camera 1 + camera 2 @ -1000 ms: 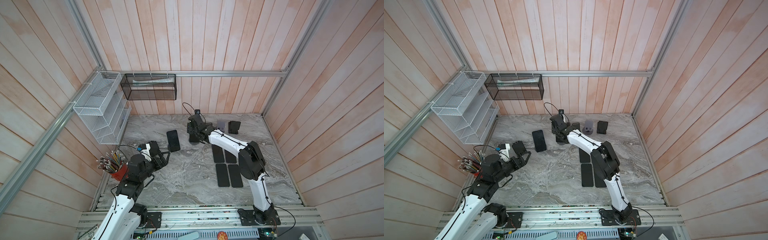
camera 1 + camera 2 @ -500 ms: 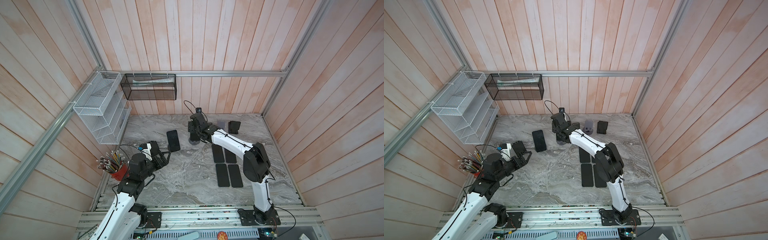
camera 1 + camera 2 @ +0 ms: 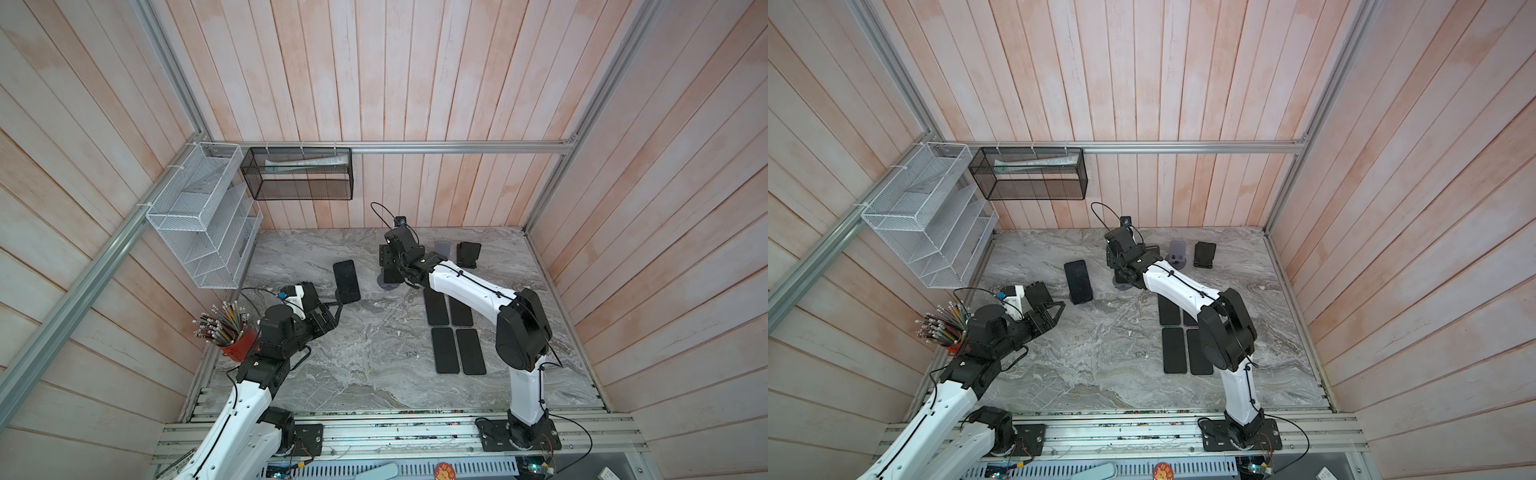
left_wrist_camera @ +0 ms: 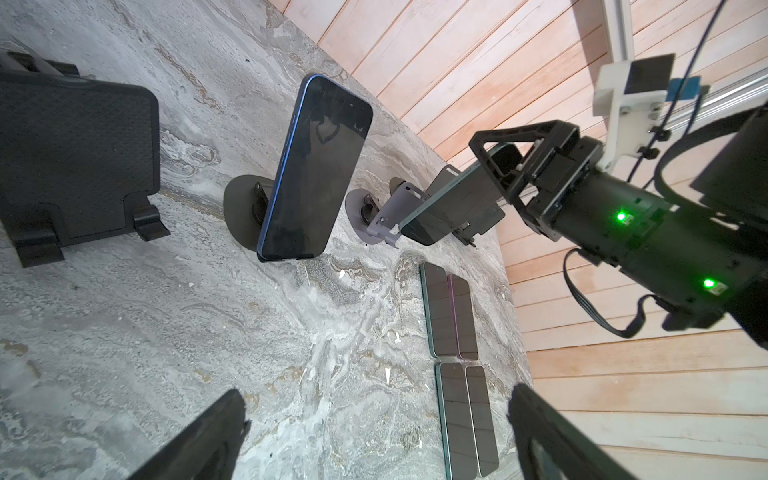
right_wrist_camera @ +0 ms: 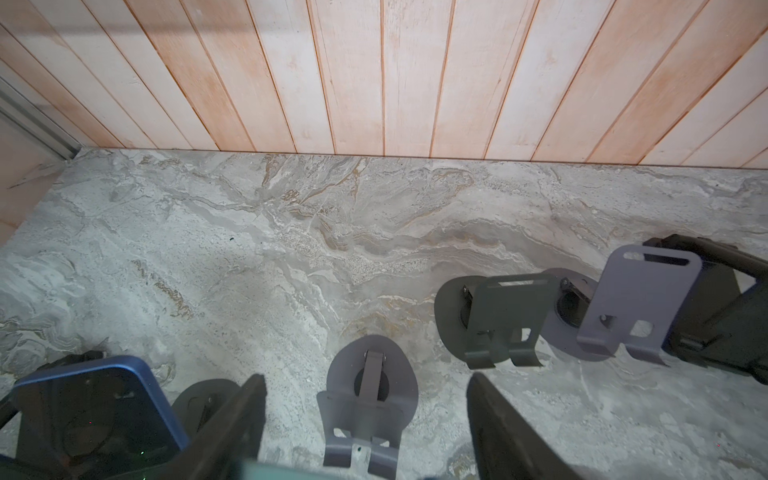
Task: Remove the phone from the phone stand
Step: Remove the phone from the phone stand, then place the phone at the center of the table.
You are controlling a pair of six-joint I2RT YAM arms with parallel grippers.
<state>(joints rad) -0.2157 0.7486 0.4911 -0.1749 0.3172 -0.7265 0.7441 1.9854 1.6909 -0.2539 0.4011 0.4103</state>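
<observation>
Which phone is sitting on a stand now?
The blue-edged phone, propped upright on the black round-base stand. Four phones lie flat on the table; the teal-edged phone is held by the right gripper, off any stand.

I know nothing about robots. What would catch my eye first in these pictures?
A blue phone stands propped on a black stand on the marble table. Beside it, the right gripper clamps a teal-edged phone next to an empty gray stand. Four phones lie flat in a two-by-two grid nearby.
</observation>
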